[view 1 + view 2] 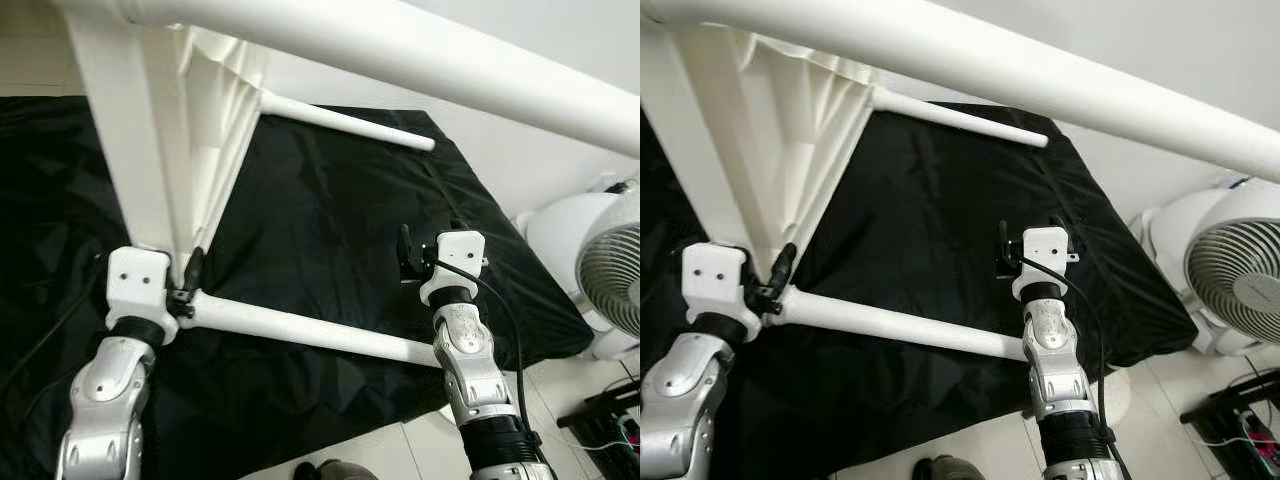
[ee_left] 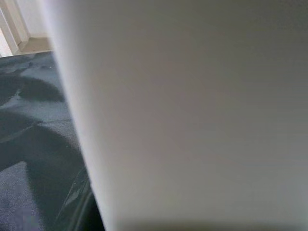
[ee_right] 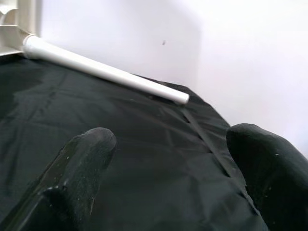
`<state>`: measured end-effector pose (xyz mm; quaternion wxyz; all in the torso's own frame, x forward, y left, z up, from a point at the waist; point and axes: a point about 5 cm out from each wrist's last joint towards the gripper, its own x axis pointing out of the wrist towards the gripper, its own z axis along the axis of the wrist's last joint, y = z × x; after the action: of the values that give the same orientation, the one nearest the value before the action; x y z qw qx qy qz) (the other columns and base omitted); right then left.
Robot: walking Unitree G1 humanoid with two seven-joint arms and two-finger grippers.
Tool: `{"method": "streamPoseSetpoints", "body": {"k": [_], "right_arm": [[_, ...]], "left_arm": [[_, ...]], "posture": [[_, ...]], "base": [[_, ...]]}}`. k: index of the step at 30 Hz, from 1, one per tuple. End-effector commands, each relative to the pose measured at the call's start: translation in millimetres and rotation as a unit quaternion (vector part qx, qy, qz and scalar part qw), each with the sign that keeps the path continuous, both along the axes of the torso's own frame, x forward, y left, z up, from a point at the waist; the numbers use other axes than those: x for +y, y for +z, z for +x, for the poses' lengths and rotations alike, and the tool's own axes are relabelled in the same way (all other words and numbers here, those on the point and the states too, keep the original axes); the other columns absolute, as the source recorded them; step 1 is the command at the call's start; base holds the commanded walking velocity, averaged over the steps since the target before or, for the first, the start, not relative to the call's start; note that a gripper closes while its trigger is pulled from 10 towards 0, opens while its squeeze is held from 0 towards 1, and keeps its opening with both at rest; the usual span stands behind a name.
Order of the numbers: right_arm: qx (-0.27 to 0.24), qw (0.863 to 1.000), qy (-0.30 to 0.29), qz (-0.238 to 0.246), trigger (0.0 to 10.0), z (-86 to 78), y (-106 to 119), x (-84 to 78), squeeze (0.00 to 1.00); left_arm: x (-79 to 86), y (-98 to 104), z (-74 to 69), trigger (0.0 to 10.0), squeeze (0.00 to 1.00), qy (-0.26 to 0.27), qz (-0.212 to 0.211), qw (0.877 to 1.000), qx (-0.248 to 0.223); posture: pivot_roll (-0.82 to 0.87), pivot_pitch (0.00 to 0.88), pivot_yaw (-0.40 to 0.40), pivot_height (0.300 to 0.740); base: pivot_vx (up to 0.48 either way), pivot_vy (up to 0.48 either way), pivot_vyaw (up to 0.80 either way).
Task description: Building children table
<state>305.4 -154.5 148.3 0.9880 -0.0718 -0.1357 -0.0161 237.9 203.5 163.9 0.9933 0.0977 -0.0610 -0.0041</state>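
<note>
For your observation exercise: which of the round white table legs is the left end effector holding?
None of the round white table legs; the left end effector grips the table top's edge, beside the near leg's base; the legs stand free.

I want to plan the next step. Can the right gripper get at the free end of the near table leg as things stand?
Probably yes. The right gripper, fingers open, hovers above the near table leg, with nothing between them; the leg's free end sits beside the right arm's wrist.

You get bright, even light; head views sharp; table top in left wrist view blurred, out of focus.
</note>
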Motion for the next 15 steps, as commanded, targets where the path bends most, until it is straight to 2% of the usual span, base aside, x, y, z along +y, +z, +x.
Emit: {"method": "streamPoseSetpoints", "body": {"k": [1, 4, 7, 9, 10, 15], "right_arm": [[0.003, 1.000, -0.002, -0.004, 10.0, 1.2, -2, -3.1, 0.00], [0.003, 1.000, -0.002, -0.003, 10.0, 1.4, -1, -2.6, 0.00], [0.002, 1.000, -0.002, -0.002, 10.0, 1.8, -1, -2.1, 0.00], [0.002, 1.000, -0.002, -0.002, 10.0, 1.8, -1, -2.1, 0.00], [0.002, 1.000, -0.003, -0.001, 10.0, 1.6, -2, -2.0, 0.00], [0.002, 1.000, -0.004, -0.001, 10.0, 1.1, -2, -2.6, 0.00]], "left_arm": [[47.3, 12, -15.5, 0.0, 0.00, 0.204, 0.008, 0.978, -0.044], [52.3, 10, -17.9, 0.0, 0.00, 0.221, 0.002, 0.974, -0.043], [65.8, 9, -24.5, 0.0, 0.00, 0.263, 0.001, 0.964, -0.043], [65.8, 9, -24.5, 0.0, 0.00, 0.263, 0.001, 0.964, -0.043], [75.2, 8, -28.3, 0.0, 0.00, 0.289, 0.003, 0.956, -0.043], [85.4, 9, -33.0, 0.0, 0.00, 0.312, 0.000, 0.949, -0.045]], "posture": [[0.13, 0.069, -0.154, 0.740], [0.12, 0.071, -0.151, 0.740], [0.12, 0.072, -0.149, 0.740], [0.12, 0.072, -0.149, 0.740], [0.12, 0.073, -0.146, 0.740], [0.12, 0.076, -0.142, 0.740]], "base": [[0.000, 0.000, 0.00], [0.000, 0.000, 0.00], [0.000, 0.000, 0.00], [0.000, 0.000, 0.00], [0.000, 0.000, 0.00], [0.000, 0.000, 0.00]]}}
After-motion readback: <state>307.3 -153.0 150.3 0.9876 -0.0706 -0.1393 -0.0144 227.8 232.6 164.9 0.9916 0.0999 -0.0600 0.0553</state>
